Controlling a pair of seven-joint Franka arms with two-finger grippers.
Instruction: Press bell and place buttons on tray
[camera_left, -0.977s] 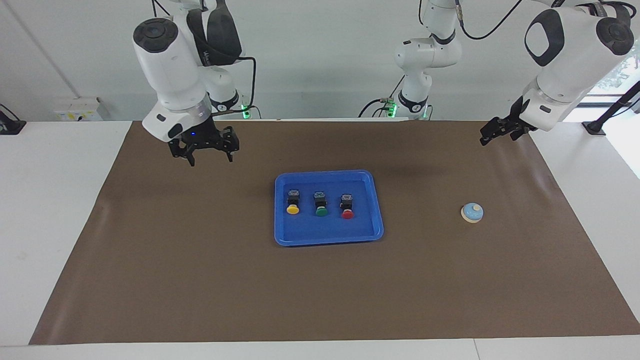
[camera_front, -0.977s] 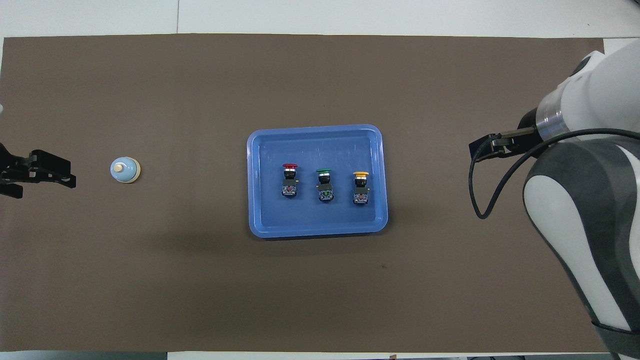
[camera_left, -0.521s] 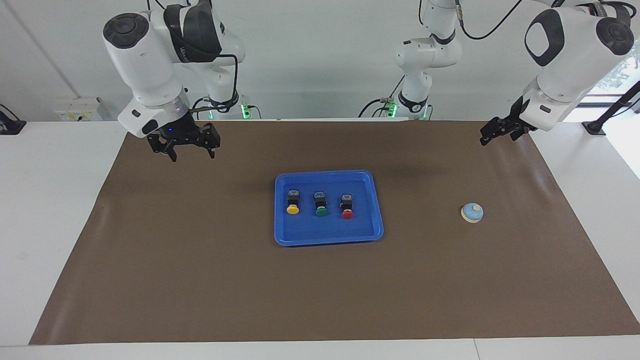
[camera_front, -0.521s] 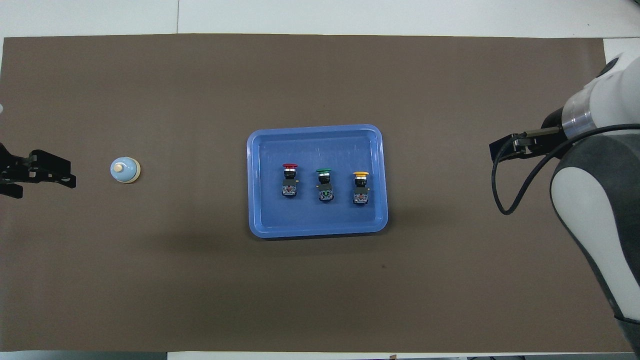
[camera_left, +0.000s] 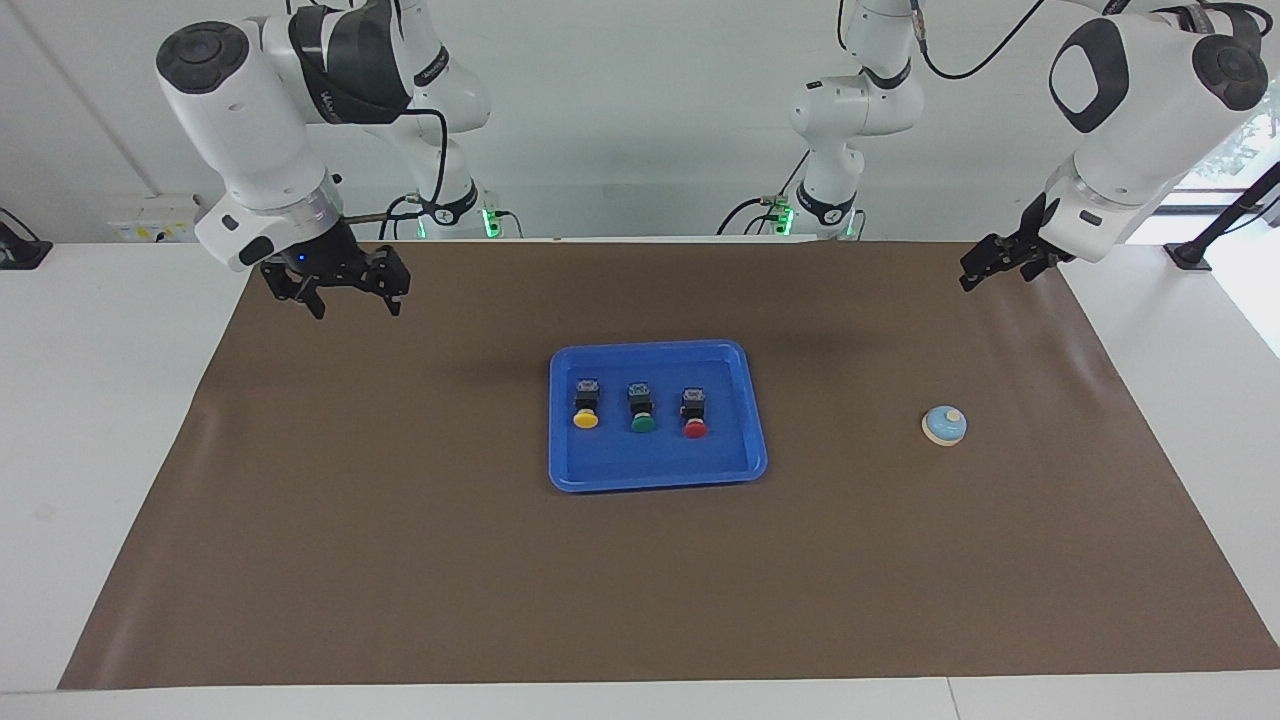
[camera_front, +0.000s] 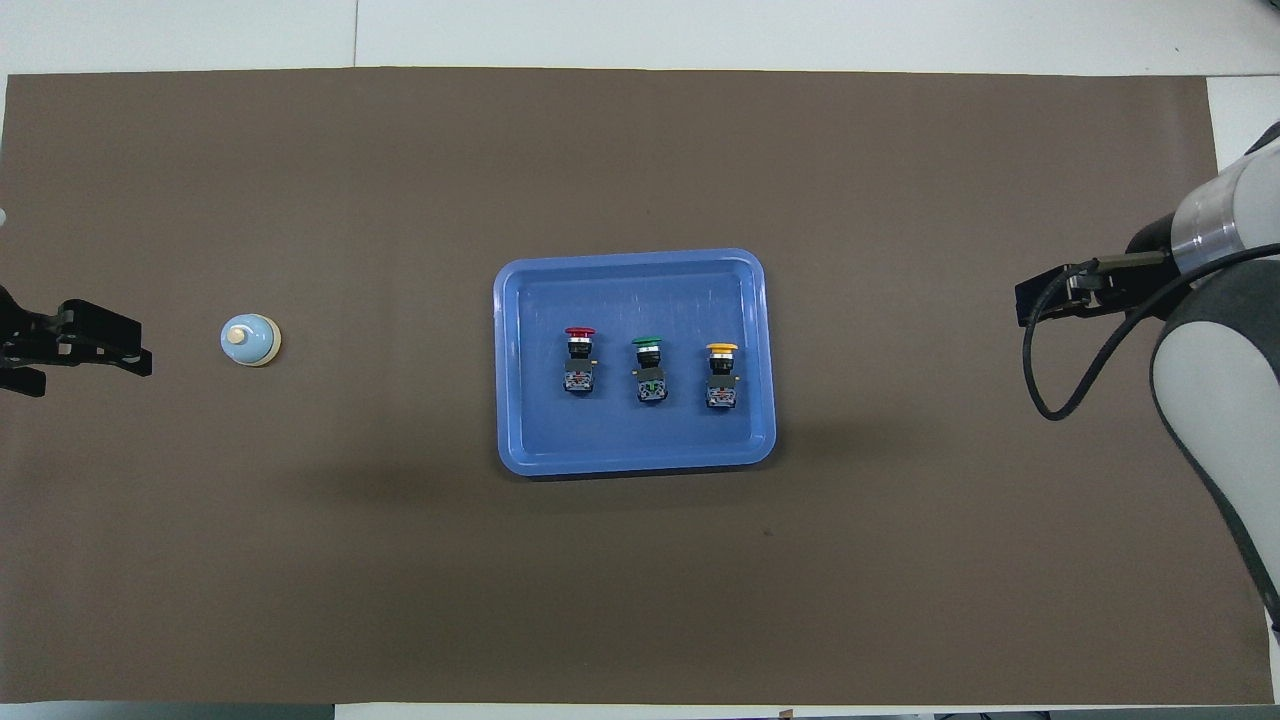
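The blue tray (camera_left: 655, 480) lies in the middle of the brown mat; it also shows in the overhead view (camera_front: 640, 262). In it lie the yellow button (camera_left: 586, 404), the green button (camera_left: 642, 407) and the red button (camera_left: 694, 412), side by side in a row. The light-blue bell (camera_left: 944, 425) stands on the mat toward the left arm's end, apart from the tray. My right gripper (camera_left: 357, 308) is open and empty, raised over the mat at the right arm's end. My left gripper (camera_left: 985, 272) waits, raised over the mat's edge beside the bell (camera_front: 249, 340).
The brown mat (camera_left: 400, 560) covers most of the white table. The left arm's base stands at the robots' edge of the table, away from the mat's middle.
My right gripper has moved away from the tray toward the right arm's end of the table and risen slightly. The left arm, the buttons and the bell have not moved.
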